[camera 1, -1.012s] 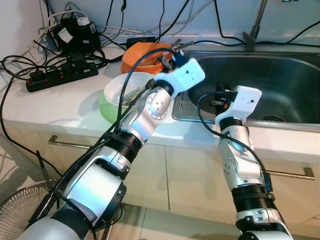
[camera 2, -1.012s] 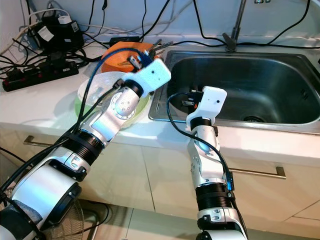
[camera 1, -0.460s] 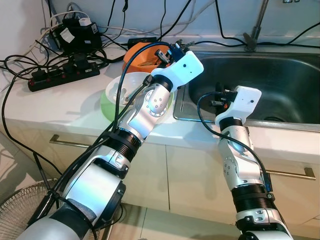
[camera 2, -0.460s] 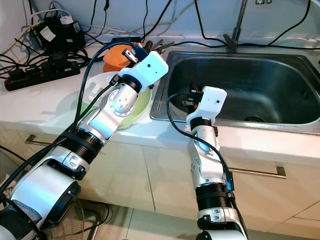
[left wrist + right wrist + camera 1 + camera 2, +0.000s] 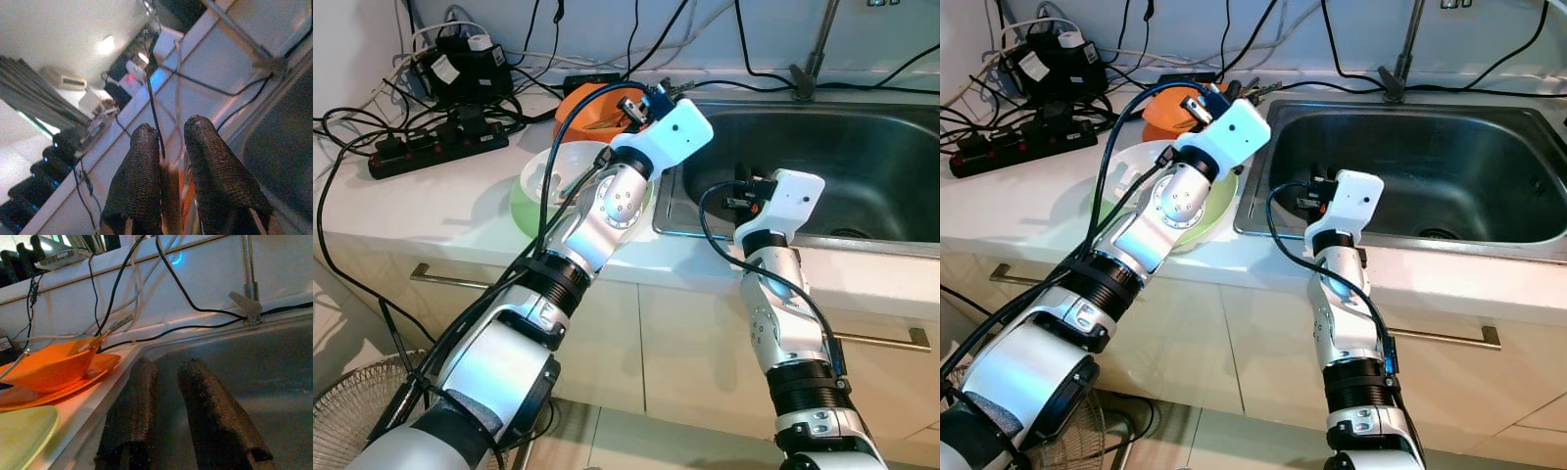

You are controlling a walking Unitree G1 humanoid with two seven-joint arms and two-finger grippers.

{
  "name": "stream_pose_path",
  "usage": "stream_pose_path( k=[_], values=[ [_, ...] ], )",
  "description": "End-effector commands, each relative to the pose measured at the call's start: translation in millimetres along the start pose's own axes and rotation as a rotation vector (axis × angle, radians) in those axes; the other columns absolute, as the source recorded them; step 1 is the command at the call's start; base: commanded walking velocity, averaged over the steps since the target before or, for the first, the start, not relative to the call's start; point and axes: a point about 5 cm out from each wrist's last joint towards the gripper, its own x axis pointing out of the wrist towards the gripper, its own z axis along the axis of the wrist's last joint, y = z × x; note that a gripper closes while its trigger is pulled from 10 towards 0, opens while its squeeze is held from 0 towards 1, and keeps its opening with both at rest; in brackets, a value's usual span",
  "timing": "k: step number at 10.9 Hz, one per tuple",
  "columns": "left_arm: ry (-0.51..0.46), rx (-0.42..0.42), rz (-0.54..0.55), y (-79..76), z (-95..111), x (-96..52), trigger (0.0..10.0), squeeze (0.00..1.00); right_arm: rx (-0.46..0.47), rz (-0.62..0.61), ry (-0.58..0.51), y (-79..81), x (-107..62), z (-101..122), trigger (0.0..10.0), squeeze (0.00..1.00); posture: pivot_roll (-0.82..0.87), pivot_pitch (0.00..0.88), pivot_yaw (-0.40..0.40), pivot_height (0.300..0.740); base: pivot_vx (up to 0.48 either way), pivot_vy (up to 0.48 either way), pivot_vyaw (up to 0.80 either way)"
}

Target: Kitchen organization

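The left gripper (image 5: 168, 161) is raised above the orange bowl (image 5: 597, 106) near the sink's back-left corner. Its two black fingers (image 5: 139, 171) stand a narrow gap apart, with something thin and pale between them; whether they actually pinch it, I cannot tell. The right gripper (image 5: 168, 396) hovers inside the sink (image 5: 862, 147) by its left wall, fingers slightly parted and holding nothing.

Utensils (image 5: 105, 333) lean in the orange bowl, which sits on an orange plate (image 5: 29, 396) along the counter's back edge. In front of it, towards the counter's front edge, a white bowl (image 5: 558, 171) rests in a green plate (image 5: 524, 211). A tangle of cables and a power strip (image 5: 435, 147) fills the counter's back-left corner.

The utensils look light, stiff and thin, so likely slippery between broad padded fingers; a grip across the handle near its upper end seems best. The bowls look rigid, smooth and possibly breakable, best taken by the rim, and the stacked pieces may shift if one is pulled sideways
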Motion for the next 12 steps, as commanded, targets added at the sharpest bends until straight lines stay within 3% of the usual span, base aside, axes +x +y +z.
stream_pose_path(
  k=[1, 3, 8, 9, 10, 11, 12],
  values=[
    [-0.029, -0.022, 0.010, 2.5, 3.5, -1.1, 10.0, 0.00, -0.007, 0.025, -0.007, 6.1, 2.5, 1.9, 10.0, 0.00, 0.02, 0.021, 0.090, 0.740, 0.000, 0.000, 0.00],
    [-0.090, -0.036, 0.008, 1.4, 11.6, -1.7, 10.0, 0.00, -0.006, 0.026, -0.005, 6.5, 2.6, 1.5, 10.0, 0.00, 0.02, 0.022, 0.089, 0.740, 0.000, 0.000, 0.00],
    [-0.058, -0.025, -0.010, -1.8, 3.9, -5.9, 10.0, 0.00, -0.006, 0.025, -0.003, 6.2, 2.3, 0.8, 10.0, 0.00, 0.02, 0.022, 0.089, 0.740, 0.000, 0.000, 0.00],
    [-0.066, -0.025, -0.045, -7.1, 1.4, -11.5, 10.0, 0.00, -0.005, 0.025, -0.003, 6.5, 2.2, 0.8, 10.0, 0.00, 0.02, 0.025, 0.089, 0.740, 0.000, 0.000, 0.00],
    [-0.150, -0.018, -0.129, -17.6, 6.4, -23.0, 10.0, 0.00, -0.005, 0.023, -0.004, 6.7, 1.8, 0.8, 10.0, 0.00, 0.02, 0.026, 0.089, 0.740, 0.000, 0.000, 0.00],
    [-0.156, -0.014, -0.151, -22.1, 2.7, -32.4, 10.0, 0.38, -0.004, 0.022, -0.002, 6.3, 1.5, 0.3, 10.0, 0.00, 0.02, 0.027, 0.091, 0.740, 0.000, 0.000, 0.00],
    [-0.156, -0.018, -0.155, -24.2, -2.0, -41.9, 10.0, 1.00, -0.003, 0.021, -0.003, 6.3, 1.2, 0.3, 10.0, 0.00, 0.02, 0.027, 0.091, 0.740, 0.000, 0.000, 0.00]
  ],
)
